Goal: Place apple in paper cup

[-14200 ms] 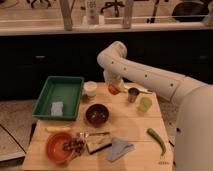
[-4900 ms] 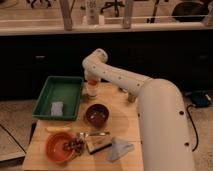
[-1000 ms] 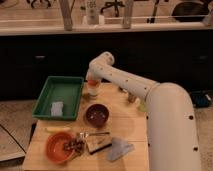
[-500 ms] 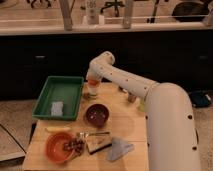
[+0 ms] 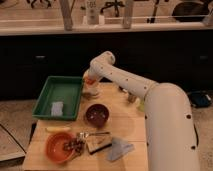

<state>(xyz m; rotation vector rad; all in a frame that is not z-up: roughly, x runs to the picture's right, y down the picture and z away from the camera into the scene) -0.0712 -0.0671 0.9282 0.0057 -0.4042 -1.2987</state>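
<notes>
The apple (image 5: 88, 80) shows as a small red-orange spot at the tip of my arm, at the far left of the table. My gripper (image 5: 90, 82) is there with it, right above the paper cup (image 5: 92, 92). This short cream cup stands beside the green tray's right edge. Whether the apple is still gripped or resting in the cup's mouth cannot be made out. My white arm reaches in from the right and hides part of the table behind it.
A green tray (image 5: 64, 78) holding a white item lies at the left. A dark bowl (image 5: 96, 114) sits just in front of the cup. Nearer the front are an orange bowl (image 5: 57, 149), a yellow item (image 5: 57, 129), a snack bag (image 5: 100, 145) and a grey cloth (image 5: 120, 148). A metal cup (image 5: 131, 97) peeks out by the arm.
</notes>
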